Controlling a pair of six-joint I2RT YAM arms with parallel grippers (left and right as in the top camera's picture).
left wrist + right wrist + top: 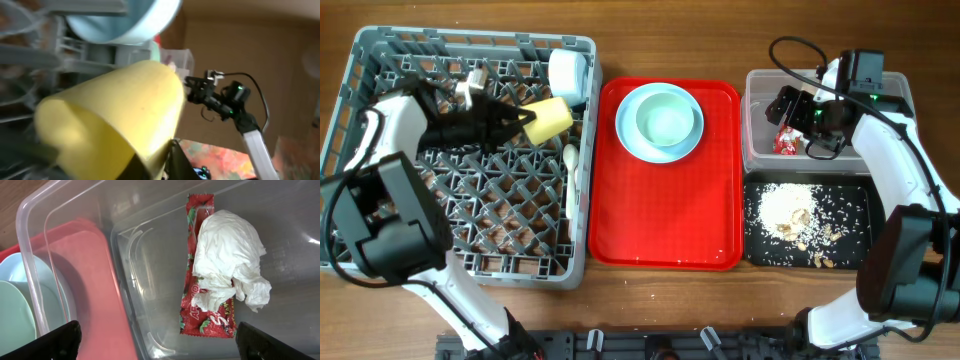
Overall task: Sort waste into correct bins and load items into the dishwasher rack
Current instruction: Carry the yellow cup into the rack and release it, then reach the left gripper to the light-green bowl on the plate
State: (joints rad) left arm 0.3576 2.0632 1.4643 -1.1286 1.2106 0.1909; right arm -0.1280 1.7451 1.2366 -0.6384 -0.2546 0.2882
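Far left: grey rack [520, 272] fills that end of the wooden table [660, 40]; left arm reaches across it from the left edge; left claw [516, 121] is closed on the yellow-green cup [550, 118], which lies tipped on its side over the pegs near the rack's right side; in the left wrist view the cup [120, 120] fills most of the frame with one dark finger [175, 160] pressed at its lower edge.

Also in the rack: a light blue bowl [567, 72] stands on edge in the back right corner; a white spoon [570, 158] lies along the right wall.

Centre: red tray [665, 220] beside the rack; light blue plate [623, 122] at its back end, pale green bowl [670, 122] sitting on the plate.

Right: clear tub [760, 110] at the back; red wrapper [215, 325] lies flat on its floor, white tissue [227, 260] crumpled on top of it; right claw [165, 342] hangs over the tub, fingers spread wide, gripping nothing.

Nearer, touching the tub: black tray [855, 200]; rice scraps [788, 210] heaped and scattered inside.
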